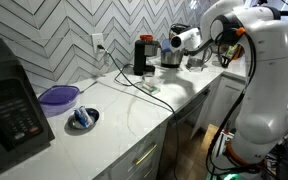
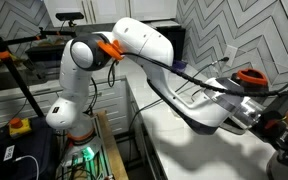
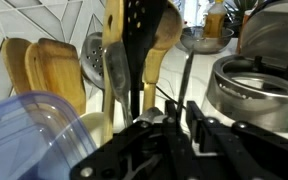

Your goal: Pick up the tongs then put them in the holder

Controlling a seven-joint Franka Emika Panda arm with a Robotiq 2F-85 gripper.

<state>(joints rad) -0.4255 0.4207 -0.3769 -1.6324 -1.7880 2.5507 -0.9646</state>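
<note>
Over the far end of the bench (image 1: 134,110) the arm reaches to the holder (image 1: 171,58), so the putting-in step seems in hand; the hand (image 3: 170,120) hangs right at its crowded wooden spoons (image 3: 44,75), its grip unreadable, and I cannot tell the tongs among them; the next move needs a free gap between the handles

Holder (image 1: 170,58), shiny round steel canister, upright at the counter's far end, wooden and black utensil handles (image 3: 54,75) rising toward 12 o'clock, tongs not clearly distinguishable.
</note>
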